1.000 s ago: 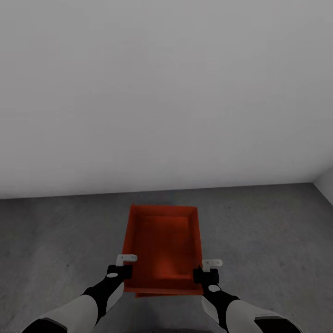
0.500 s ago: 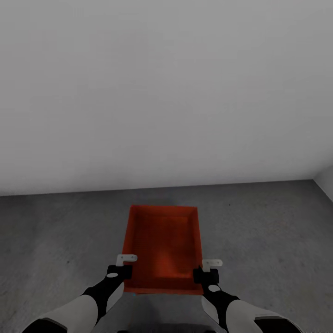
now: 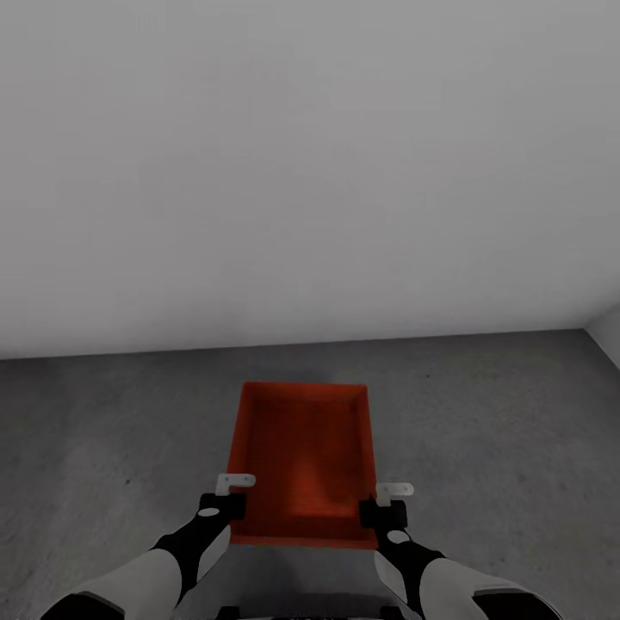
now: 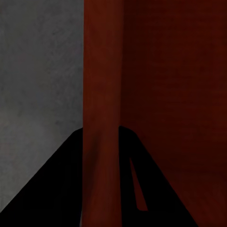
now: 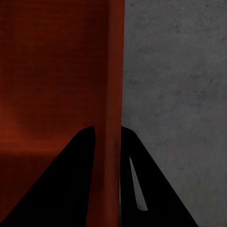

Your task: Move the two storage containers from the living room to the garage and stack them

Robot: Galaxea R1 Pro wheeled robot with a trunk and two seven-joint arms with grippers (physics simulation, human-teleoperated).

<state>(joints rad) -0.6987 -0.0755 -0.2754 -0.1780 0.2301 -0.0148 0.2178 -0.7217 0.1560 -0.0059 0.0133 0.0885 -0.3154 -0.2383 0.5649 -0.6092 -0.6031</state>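
- Storage container (image 3: 301,461) low at 6 o'clock, carried over grey floor (image 3: 508,413) near the wall.
- Left gripper (image 3: 231,495) pinching its side wall — right gripper (image 3: 383,502) clamping the opposite one.
- Risk — uneven release tipping it, landing crooked.

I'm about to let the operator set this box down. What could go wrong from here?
1. Each gripper, left and right, pinches only a thin side wall of the container near its near end; the far end could sag or slip.
2. Opening one side first could tip it onto the floor.
3. The wall stands close ahead.
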